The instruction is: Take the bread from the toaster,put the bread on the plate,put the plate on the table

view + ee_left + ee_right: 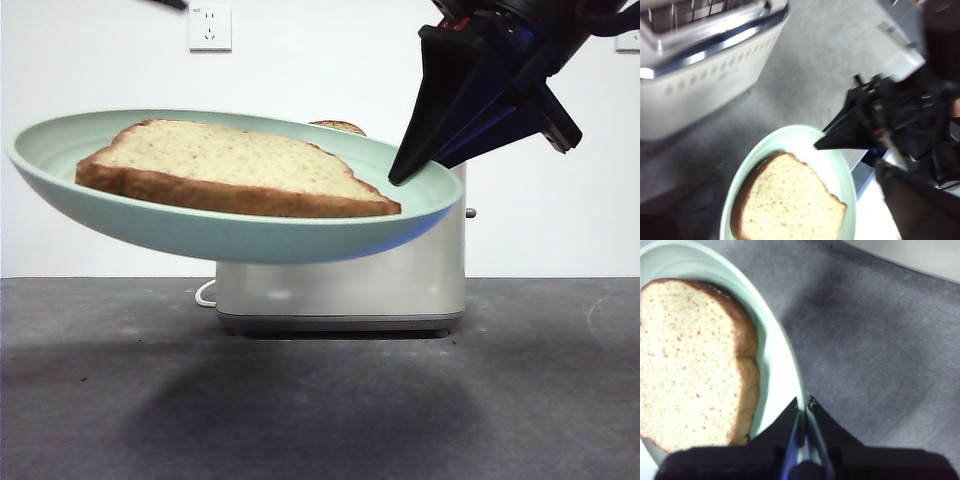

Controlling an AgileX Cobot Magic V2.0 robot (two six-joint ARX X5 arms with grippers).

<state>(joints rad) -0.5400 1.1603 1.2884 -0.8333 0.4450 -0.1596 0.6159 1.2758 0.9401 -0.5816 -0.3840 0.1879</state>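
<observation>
The pale green plate [250,238] hangs tilted above the table [500,400], in front of the cream toaster [340,290]. The bread [230,168] lies flat on it. My right gripper [400,175] comes down from the upper right and is shut on the plate's right rim; the right wrist view shows its jaws [804,405] pinching the rim of the plate [777,355] beside the bread [690,360]. The left gripper [170,4] moves high at the top left, open, one blurred finger [910,200] near the camera. Its view looks down on plate [805,140], bread [790,200] and toaster [705,85].
A second slice with a darker domed top [340,127] sticks out of the toaster behind the plate. A white cord [205,293] runs from the toaster's left side. A wall socket [210,27] sits on the white wall behind.
</observation>
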